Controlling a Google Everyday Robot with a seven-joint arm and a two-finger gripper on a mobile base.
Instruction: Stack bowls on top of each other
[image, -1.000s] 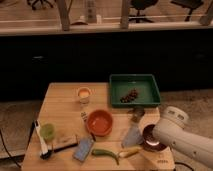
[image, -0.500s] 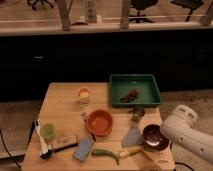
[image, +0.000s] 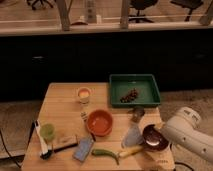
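Observation:
The orange bowl (image: 99, 123) sits upright in the middle of the wooden table (image: 62, 107). The glossy maroon-brown bowl (image: 153, 138) sits near the front right corner, apart from the orange one. My white arm (image: 190, 134) reaches in from the right. My gripper (image: 161, 132) is at the right rim of the maroon bowl, mostly hidden by the arm's end.
A green tray (image: 135, 80) with a dark clump stands at the back right. A pale cup (image: 84, 94), a green cup (image: 47, 131), a brush (image: 40, 146), a blue packet (image: 84, 149), a green pepper (image: 105, 153), a banana (image: 131, 150) and a silvery pouch (image: 133, 134) lie around the bowls.
My gripper has barely moved sideways, and is still at the right rim of the maroon bowl. The bowls have not moved.

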